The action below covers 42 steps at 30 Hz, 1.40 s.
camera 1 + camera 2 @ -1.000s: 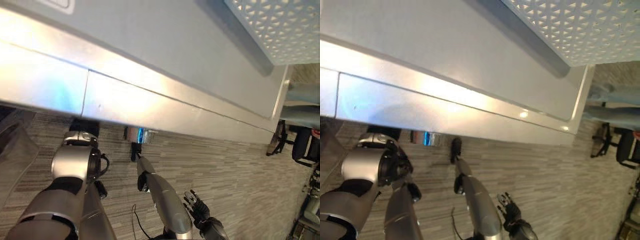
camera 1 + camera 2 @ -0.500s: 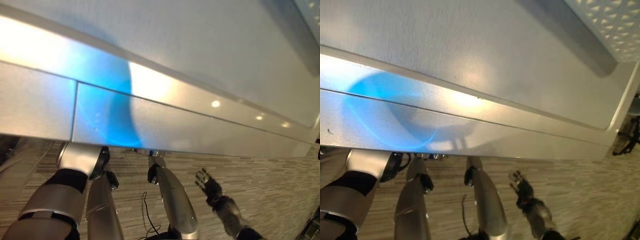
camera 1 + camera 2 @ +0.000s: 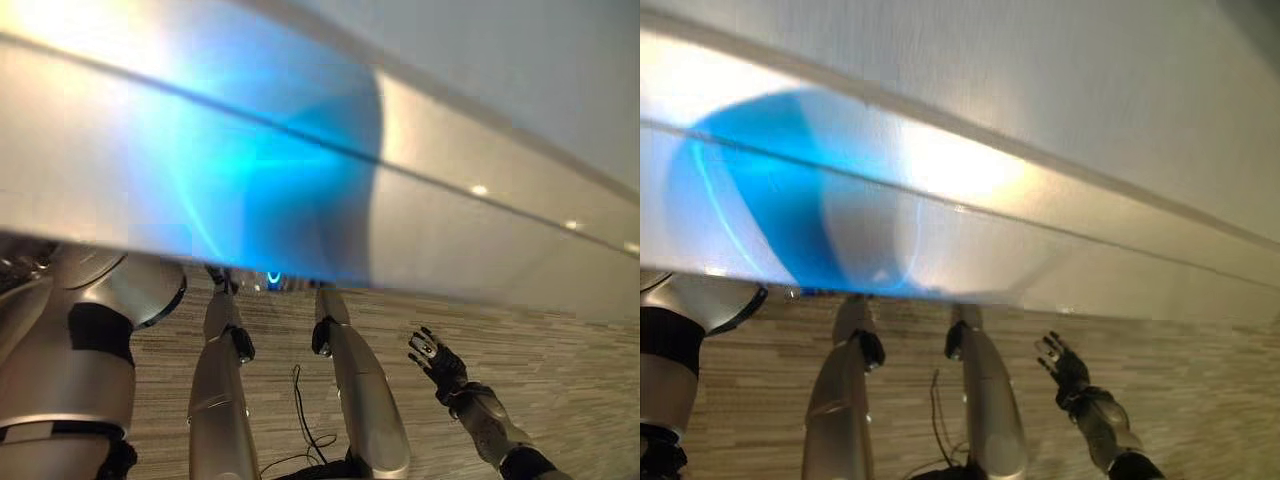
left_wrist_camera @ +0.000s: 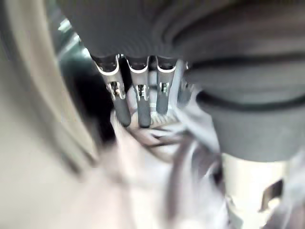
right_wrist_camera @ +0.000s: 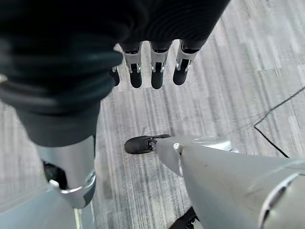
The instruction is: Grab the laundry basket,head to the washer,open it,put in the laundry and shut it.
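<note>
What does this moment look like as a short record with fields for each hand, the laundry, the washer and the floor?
left hand: fingers straight, reaching into pale crumpled laundry, which is blurred; open
right hand: hangs over the floor, fingers relaxed, holding nothing
washer: large glossy silver-white appliance surface with a blue glare, spanning the upper part of both eye views
floor: grey striped carpet
laundry basket: cannot tell

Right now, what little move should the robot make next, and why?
Probably ease the left robot hand back, away from the pale laundry. Its fingers look straight, not curled round the blurred cloth lying just past them, so it seems to hold nothing. The right robot hand hangs open above the floor.
</note>
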Motion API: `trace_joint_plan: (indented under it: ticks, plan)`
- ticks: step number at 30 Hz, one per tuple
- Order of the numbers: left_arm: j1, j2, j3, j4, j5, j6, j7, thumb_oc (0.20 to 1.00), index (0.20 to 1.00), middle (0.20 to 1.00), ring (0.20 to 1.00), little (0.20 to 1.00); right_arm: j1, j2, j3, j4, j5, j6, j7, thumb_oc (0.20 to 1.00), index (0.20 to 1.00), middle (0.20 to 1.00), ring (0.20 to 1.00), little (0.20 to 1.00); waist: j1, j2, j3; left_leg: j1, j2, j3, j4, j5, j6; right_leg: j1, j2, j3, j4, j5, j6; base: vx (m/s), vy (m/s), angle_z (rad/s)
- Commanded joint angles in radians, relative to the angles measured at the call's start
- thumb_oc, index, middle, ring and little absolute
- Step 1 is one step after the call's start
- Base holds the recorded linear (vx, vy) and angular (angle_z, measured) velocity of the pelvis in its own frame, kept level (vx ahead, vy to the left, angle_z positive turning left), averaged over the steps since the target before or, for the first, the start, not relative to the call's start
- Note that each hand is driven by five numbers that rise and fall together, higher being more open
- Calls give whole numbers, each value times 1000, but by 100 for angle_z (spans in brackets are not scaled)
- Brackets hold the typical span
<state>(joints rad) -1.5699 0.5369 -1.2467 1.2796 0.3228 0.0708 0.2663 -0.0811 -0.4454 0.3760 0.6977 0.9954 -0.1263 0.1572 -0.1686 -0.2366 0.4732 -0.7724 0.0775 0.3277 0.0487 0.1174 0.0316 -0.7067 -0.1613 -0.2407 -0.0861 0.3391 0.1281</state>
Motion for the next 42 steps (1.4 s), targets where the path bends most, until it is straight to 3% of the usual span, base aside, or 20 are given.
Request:
trace_joint_plan:
  ticks: [1, 3, 5, 7, 10, 11, 12, 13, 16, 20, 21, 25, 30, 36, 42]
  plan:
    - [-299, -56, 119, 30, 293, 46, 39, 1000, 1000, 1000, 1000, 1000, 31, -44, -49, -1, -7, -48, -4, 1000, 1000, 1000, 1000, 1000, -64, 36, -9, 145, -36, -17, -126, -61, -34, 273, 102, 15, 74, -234, 53, 0, 0, 0]
    - [-286, -45, 137, -11, 321, 49, 66, 1000, 1000, 1000, 1000, 1000, 39, -41, -49, -6, -3, -54, 3, 1000, 1000, 1000, 1000, 1000, -60, 38, -6, 144, -37, -21, -126, -61, -34, 274, 101, 13, 74, -235, 54, 2, -19, 6]
    - [-163, 0, 271, -160, 307, 60, 163, 1000, 1000, 1000, 1000, 1000, 69, -11, -42, -22, 9, -88, 28, 1000, 1000, 1000, 1000, 1000, -33, 50, 11, 145, -37, -33, -128, -61, -37, 279, 98, 1, 78, -255, 49, 17, -66, 19]
    - [-30, 59, 372, -333, 307, 66, 194, 1000, 1000, 1000, 1000, 1000, 80, 15, -38, -34, 0, -102, 33, 1000, 1000, 1000, 1000, 1000, -14, 61, 22, 147, -38, -44, -128, -62, -39, 281, 99, -6, 82, -275, 43, 26, -50, 1]
    - [337, 133, 636, -685, 336, 62, 199, 1000, 1000, 1000, 1000, 1000, 103, 64, -42, -53, -30, -107, 36, 1000, 1000, 1000, 1000, 1000, 23, 76, 40, 154, -39, -61, -129, -63, -44, 287, 103, -17, 87, -308, 30, 13, -25, -2]
    - [340, 134, 639, -688, 337, 63, 197, 1000, 1000, 1000, 1000, 1000, 104, 63, -40, -53, -29, -107, 36, 1000, 1000, 1000, 1000, 1000, 21, 76, 39, 153, -39, -61, -129, -63, -44, 286, 103, -17, 87, -308, 30, 0, 0, 0]
    - [458, 131, 711, -768, 339, 49, 205, 1000, 1000, 1000, 1000, 1000, 111, 86, -47, -61, -44, -105, 36, 1000, 1000, 1000, 1000, 1000, 40, 77, 46, 155, -39, -67, -129, -65, -45, 288, 105, -20, 88, -320, 26, 0, 0, 0]
    - [685, 106, 834, -911, 351, 27, 195, 1000, 1000, 1000, 1000, 1000, 122, 109, -62, -69, -79, -103, 25, 1000, 1000, 1000, 1000, 1000, 60, 79, 47, 153, -40, -73, -130, -62, -47, 285, 107, -26, 88, -332, 19, 0, 0, 0]
    - [1018, 29, 944, -1063, 280, -64, 175, 1000, 1000, 1000, 1000, 1000, 103, 130, -80, -99, -123, -103, -13, 1000, 1000, 1000, 1000, 1000, 94, 90, 47, 156, -39, -80, -130, -57, -48, 287, 108, -37, 96, -346, 12, 4, -7, 14]
    - [1159, 8, 952, -1112, 186, -127, 129, 1000, 1000, 1000, 1000, 1000, 71, 134, -74, -100, -148, -104, -38, 1000, 1000, 1000, 1000, 1000, 115, 102, 47, 159, -40, -87, -129, -52, -47, 286, 109, -43, 104, -350, 10, 0, 1, 12]
    - [1276, -8, 937, -1115, 87, -164, 79, 1000, 1000, 1000, 1000, 1000, 18, 140, -61, -95, -173, -104, -69, 1000, 1000, 1000, 1000, 1000, 137, 119, 47, 157, -40, -92, -128, -45, -46, 280, 108, -49, 112, -359, 6, -1, 33, 7]
    - [1441, -57, 894, -1017, -144, -188, -18, 1000, 1000, 1000, 1000, 1000, -144, 168, -21, -30, -254, -99, -162, 1000, 1000, 1000, 1000, 1000, 188, 158, 47, 140, -45, -108, -125, -30, -41, 259, 107, -65, 130, -378, -4, -1, 31, 10]
    - [1487, -61, 889, -986, -211, -203, 3, 1000, 1000, 1000, 1000, 1000, -271, 194, -20, 71, -270, -109, -224, 1000, 1000, 1000, 1000, 1000, 220, 185, 47, 122, -50, -128, -125, -21, -40, 243, 107, -81, 143, -393, -9, 6, 8, 16]
    - [1481, -63, 829, -992, -339, -244, 31, 1000, 1000, 1000, 1000, 1000, -580, 257, -33, 404, -292, -91, -309, 1000, 1000, 1000, 1000, 1000, 315, 279, 47, 80, -77, -184, -121, -7, -39, 209, 102, -128, 183, -449, -25, 26, -2, 24]
    - [1462, -62, 788, -994, -369, -253, 43, 1000, 1000, 1000, 1000, 1000, -702, 272, -72, 511, -271, -84, -330, 1000, 1000, 1000, 1000, 1000, 370, 332, 47, 52, -96, -218, -112, -3, -35, 185, 93, -161, 228, -487, -36, 26, -7, 25]
